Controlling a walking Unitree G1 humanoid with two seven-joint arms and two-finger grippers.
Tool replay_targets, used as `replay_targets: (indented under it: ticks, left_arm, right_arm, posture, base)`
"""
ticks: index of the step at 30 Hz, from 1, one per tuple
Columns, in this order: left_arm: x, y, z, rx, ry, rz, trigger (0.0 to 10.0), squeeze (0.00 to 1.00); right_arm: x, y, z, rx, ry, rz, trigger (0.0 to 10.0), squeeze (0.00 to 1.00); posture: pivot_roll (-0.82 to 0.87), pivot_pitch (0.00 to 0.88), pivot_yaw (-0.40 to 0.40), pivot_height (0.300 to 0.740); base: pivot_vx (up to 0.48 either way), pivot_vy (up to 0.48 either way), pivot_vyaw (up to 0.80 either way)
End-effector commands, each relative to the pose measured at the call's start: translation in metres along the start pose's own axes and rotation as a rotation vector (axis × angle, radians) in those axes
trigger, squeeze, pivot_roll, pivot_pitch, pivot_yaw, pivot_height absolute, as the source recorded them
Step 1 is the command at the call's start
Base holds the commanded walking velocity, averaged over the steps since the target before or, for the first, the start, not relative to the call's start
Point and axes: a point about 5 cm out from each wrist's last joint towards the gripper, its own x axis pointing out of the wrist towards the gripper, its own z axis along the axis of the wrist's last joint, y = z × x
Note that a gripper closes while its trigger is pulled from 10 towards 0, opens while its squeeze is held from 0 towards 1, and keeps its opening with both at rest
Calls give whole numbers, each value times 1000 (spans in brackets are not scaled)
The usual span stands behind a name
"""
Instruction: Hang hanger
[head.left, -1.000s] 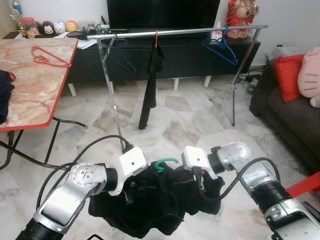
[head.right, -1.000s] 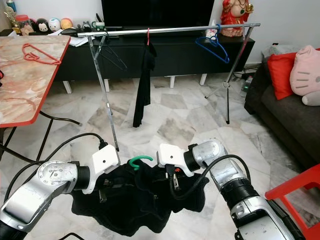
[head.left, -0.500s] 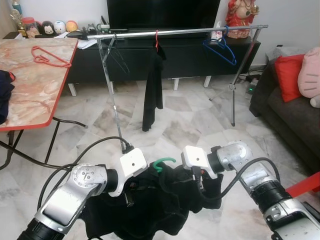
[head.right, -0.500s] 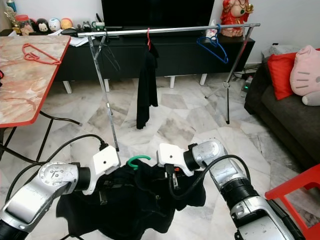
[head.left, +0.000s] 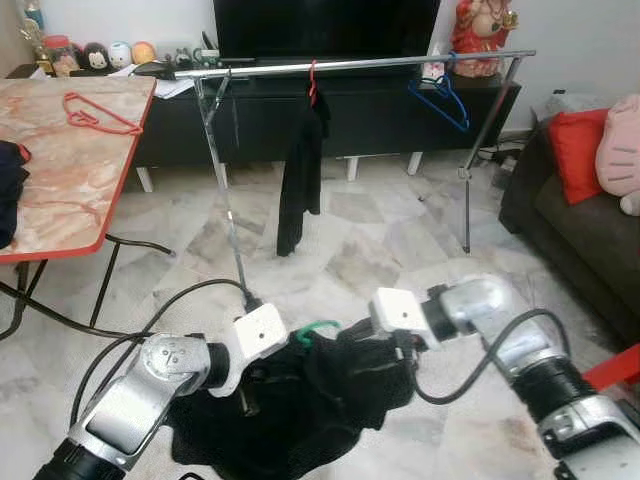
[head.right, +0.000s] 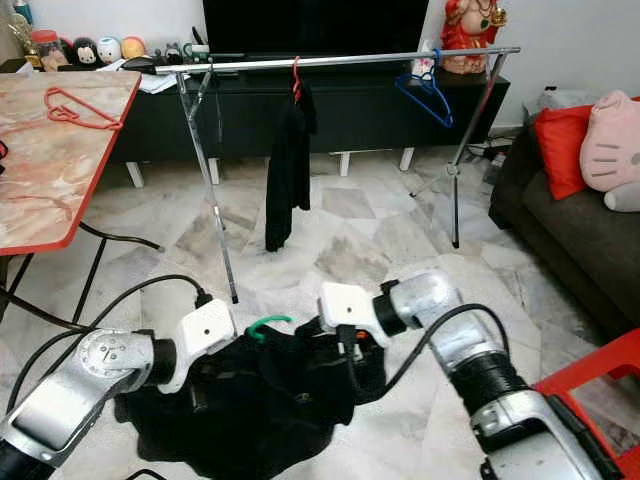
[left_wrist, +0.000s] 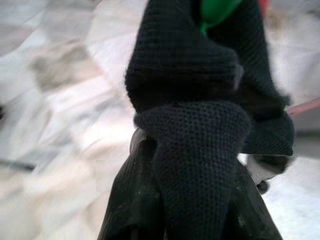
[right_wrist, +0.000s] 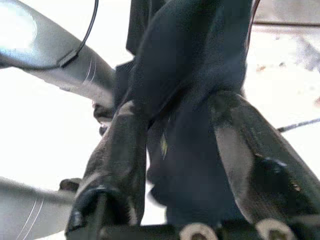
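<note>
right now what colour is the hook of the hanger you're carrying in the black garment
Green: the hanger hook pokes up from the black garment, clearest in the left eye view.

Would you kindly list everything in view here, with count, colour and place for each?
Black garment on green hanger: one, held low between both grippers, above the floor.
Clothes rail: one, silver, ahead, in front of the TV unit.
Hung garment: one, black, on a red hanger at mid-rail.
Blue hanger: one, right part of the rail.
Dark wire hanger: one, left part of the rail.
Red hanger: one, on the marble-topped table at left.
Sofa: one, dark, right, with a red cushion.
Left gripper: shut on the black garment.
Right gripper: open around the same garment.
</note>
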Motion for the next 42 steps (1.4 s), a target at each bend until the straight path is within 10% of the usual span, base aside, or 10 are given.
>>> replay_targets:
  ticks: [1, 13, 14, 15, 16, 18, 19, 20, 31, 42]
  left_arm:
    - [-5, 5, 4, 23, -15, 41, 0, 0]
    - [-24, 18, -19, -135, -68, 275, 0, 0]
    - [-25, 18, -20, -140, -73, 299, 0, 0]
    - [-26, 19, -20, -156, -85, 328, 0, 0]
    - [-27, 22, -20, -165, -95, 380, 0, 0]
    - [-28, 26, -20, -187, -101, 460, 0, 0]
    - [-27, 29, -20, -223, -118, 516, 2863, 0]
    - [-27, 31, -17, -265, -157, 584, 10000, 0]
    - [-21, 20, -3, -362, -248, 744, 10000, 0]
    - [-13, 15, 8, -382, -296, 715, 10000, 0]
  right_arm:
    - [-5, 0, 0, -8, 21, -3, 10000, 1000]
    - [-61, -6, -48, 362, -189, -669, 10000, 1000]
    - [-65, -4, -58, 421, -190, -749, 10000, 561]
    - [-70, -2, -71, 499, -185, -846, 10000, 561]
    - [-72, 5, -91, 618, -155, -974, 10000, 0]
    - [-72, 19, -120, 807, -101, -1134, 10000, 0]
    - [-65, 41, -146, 975, -23, -1238, 10000, 0]
    - [-49, 73, -172, 1122, 120, -1316, 10000, 0]
    - [41, 181, -205, 1538, 398, -1289, 10000, 0]
    - [70, 171, -192, 1648, 287, -1372, 10000, 0]
  posture:
    - [17, 0, -54, 740]
    - [14, 0, -65, 740]
    - [2, 0, -57, 740]
    - [2, 0, -57, 740]
    - [2, 0, -57, 740]
    - [-14, 0, -50, 740]
    - [-16, 0, -47, 740]
    - [-10, 0, -46, 740]
    - [13, 0, -39, 740]
    - [-16, 0, -22, 740]
  base:
    - [0, 0, 0]
    - [0, 0, 0]
    - [0, 0, 0]
    - [0, 0, 0]
    - [0, 0, 0]
    - [0, 0, 0]
    - [0, 0, 0]
    - [0, 0, 0]
    - [0, 0, 0]
    - [56, 0, 0]
